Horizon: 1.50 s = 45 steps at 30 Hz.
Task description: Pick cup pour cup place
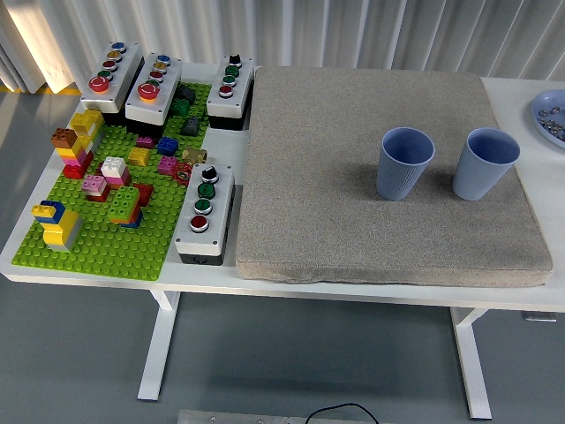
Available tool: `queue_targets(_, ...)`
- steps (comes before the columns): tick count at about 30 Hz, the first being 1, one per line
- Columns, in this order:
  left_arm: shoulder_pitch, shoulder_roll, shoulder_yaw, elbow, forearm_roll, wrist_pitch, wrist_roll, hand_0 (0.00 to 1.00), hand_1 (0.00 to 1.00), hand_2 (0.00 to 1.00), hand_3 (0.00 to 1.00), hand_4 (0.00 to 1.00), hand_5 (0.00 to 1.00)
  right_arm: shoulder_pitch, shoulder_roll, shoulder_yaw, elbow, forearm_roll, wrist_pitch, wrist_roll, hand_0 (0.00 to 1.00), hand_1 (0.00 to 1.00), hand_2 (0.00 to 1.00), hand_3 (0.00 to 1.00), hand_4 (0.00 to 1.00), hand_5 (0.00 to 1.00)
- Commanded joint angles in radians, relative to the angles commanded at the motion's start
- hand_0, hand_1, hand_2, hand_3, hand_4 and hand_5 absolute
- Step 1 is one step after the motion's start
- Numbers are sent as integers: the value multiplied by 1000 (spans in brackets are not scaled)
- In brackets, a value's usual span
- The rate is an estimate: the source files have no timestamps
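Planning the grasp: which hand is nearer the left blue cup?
Neither can be judged: no robot hand is in view. The left blue cup stands upright on the grey mat, beside the right blue cup.

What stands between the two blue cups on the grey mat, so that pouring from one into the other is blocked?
Nothing visible stands between them. The left cup and the right cup stand upright side by side on the grey mat, apart, with only bare mat in the gap. No robot hand is in view yet.
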Motion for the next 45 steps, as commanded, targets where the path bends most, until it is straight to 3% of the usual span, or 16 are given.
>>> queue_targets(41, 0, 0, 7, 0, -4, 0, 0, 737, 771, 828, 661, 513, 950, -5, -5, 21, 3, -1, 21, -24, 917, 855, 895, 854, 747, 947)
queue_targets(45, -1, -1, 11, 0, -8, 0, -1, 737, 771, 828, 661, 513, 950, -15, -15, 35, 3, -6, 65, -37, 917, 855, 895, 854, 747, 947)
